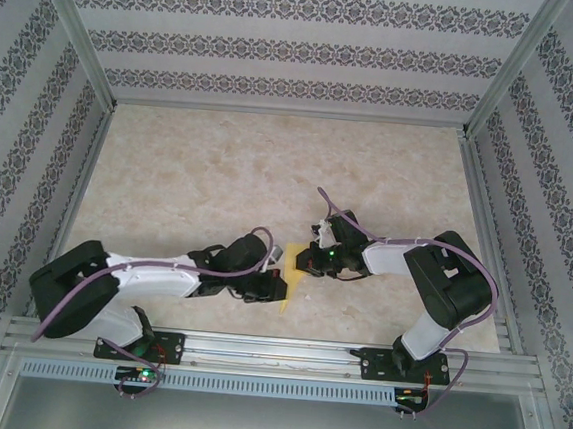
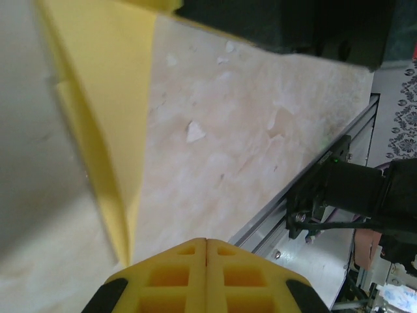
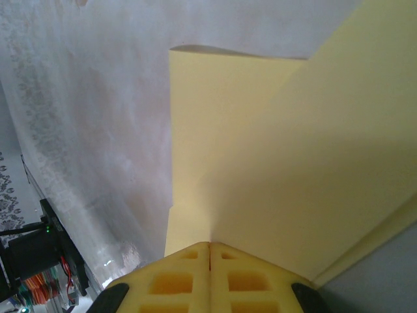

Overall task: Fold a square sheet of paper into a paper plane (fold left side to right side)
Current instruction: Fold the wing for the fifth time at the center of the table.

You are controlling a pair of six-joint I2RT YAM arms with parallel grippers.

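The square sheet of paper [image 1: 287, 293] is pale yellow and lies folded into a narrow pointed shape between the two arms near the table's front edge. In the left wrist view the sheet of paper [image 2: 111, 98] tapers to a tip just left of my left gripper [image 2: 206, 241], which is shut with nothing between its jaws. My left gripper [image 1: 275, 279] sits at the paper's left side. My right gripper [image 3: 209, 245] is shut at the crease of the paper [image 3: 273, 163], whose flaps spread to either side of the tips. My right gripper [image 1: 310, 265] is at the paper's upper right.
The marbled tabletop [image 1: 250, 171] stretches away behind the arms. An aluminium rail [image 1: 274, 352] runs along the near edge and patterned walls [image 1: 281, 48] close in the back and sides. The right arm's dark body [image 2: 306, 26] hangs above the paper's far end.
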